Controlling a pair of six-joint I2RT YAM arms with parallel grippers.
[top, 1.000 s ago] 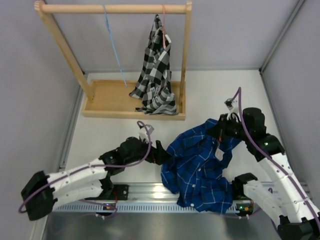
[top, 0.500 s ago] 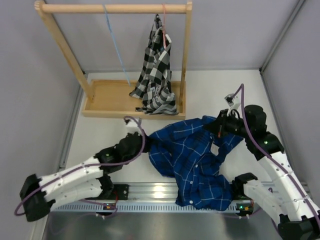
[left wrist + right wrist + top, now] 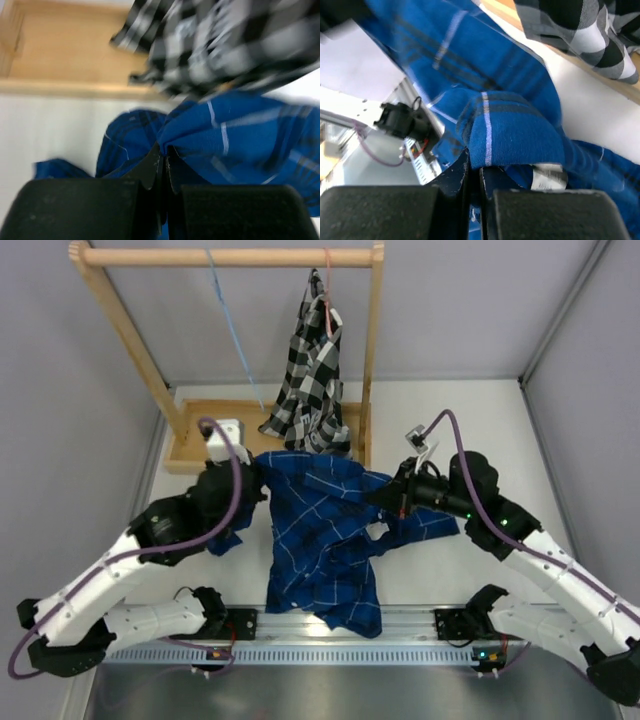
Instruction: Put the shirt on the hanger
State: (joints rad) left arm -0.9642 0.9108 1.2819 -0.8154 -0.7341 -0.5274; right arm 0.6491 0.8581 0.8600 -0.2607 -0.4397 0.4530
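- Grey walls (image 3: pixel 70 440) close in a white table (image 3: pixel 450 420), with a metal rail (image 3: pixel 300 625) along its near edge where both arms are bolted.
- At the far side stands a wooden rack (image 3: pixel 230 257) on a shallow wooden tray (image 3: pixel 215 435).
- The hanger (image 3: pixel 232 340) hangs bare from the rack's bar. In the overhead view it shows as a thin light-blue line slanting from the bar down toward the tray, hook uppermost.
- Beside it, a black-and-white checked shirt (image 3: pixel 315 380) hangs from a pink hanger (image 3: pixel 327 290), and its hem reaches down to the tray.
- The shirt (image 3: pixel 320 530) is held between the two arms, just in front of the tray.
- Its upper edge is stretched left to right between the grippers. Its long axis runs from the rack side toward the near rail, where the lower hem lies.
- Loose folds trail out past each arm on the left and on the right.
- The left gripper (image 3: pixel 162 162) has its fingers pressed together on a pinch of the blue cloth, with the checked shirt close beyond it.
- The right gripper (image 3: pixel 474 167) is likewise clamped on a rounded fold of the shirt, next to a white label (image 3: pixel 547 177).
- The shirt touches neither the hanger nor the bar.
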